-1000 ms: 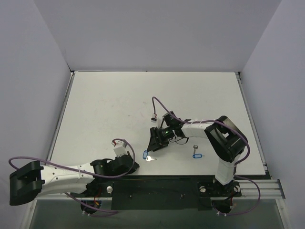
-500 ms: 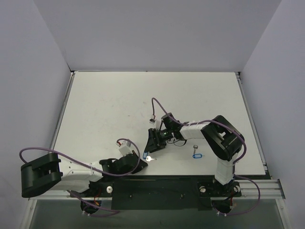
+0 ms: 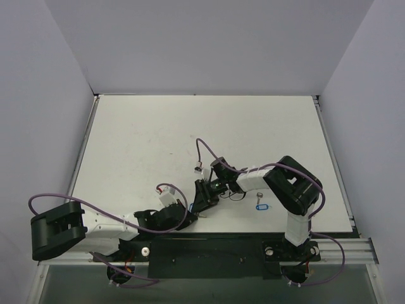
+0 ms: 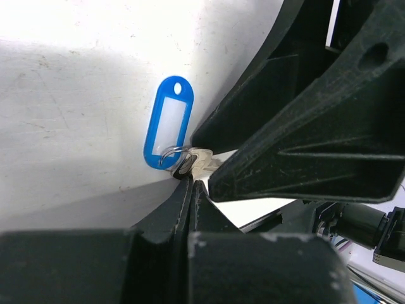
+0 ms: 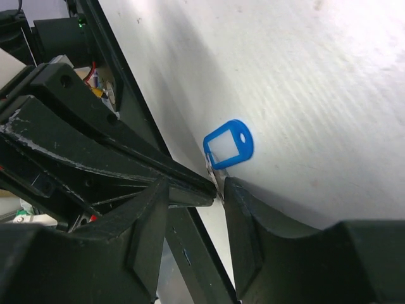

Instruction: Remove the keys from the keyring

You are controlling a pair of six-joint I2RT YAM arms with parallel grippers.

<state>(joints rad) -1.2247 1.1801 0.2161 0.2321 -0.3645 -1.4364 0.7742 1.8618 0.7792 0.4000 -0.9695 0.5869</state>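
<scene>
**Keyring with key — near edge of table, at the middle**

- Table (image 3: pixel 139 139): white, carries everything listed.
- Keyring (image 4: pixel 171 156): thin metal ring lying flat close to the table's near edge, about midway along it. Its blue tag (image 4: pixel 169 122) has a white window and points away from both claws.
- Key (image 4: pixel 201 162): pale metal, on the ring, lying flat just beside the tag's ring end.
- Left claw (image 4: pixel 190 185): closed tight, fingers pressed together, with the tips right at the key's head. Whether they pinch it cannot be told.
- Right claw (image 5: pixel 199 185): partly apart — a narrow gap, the fingers standing on either side of the key and of the left claw's tips.
- Second keyring (image 3: pixel 261 206): blue tag with a dark key, further toward the right edge, apart from both claws.
</scene>
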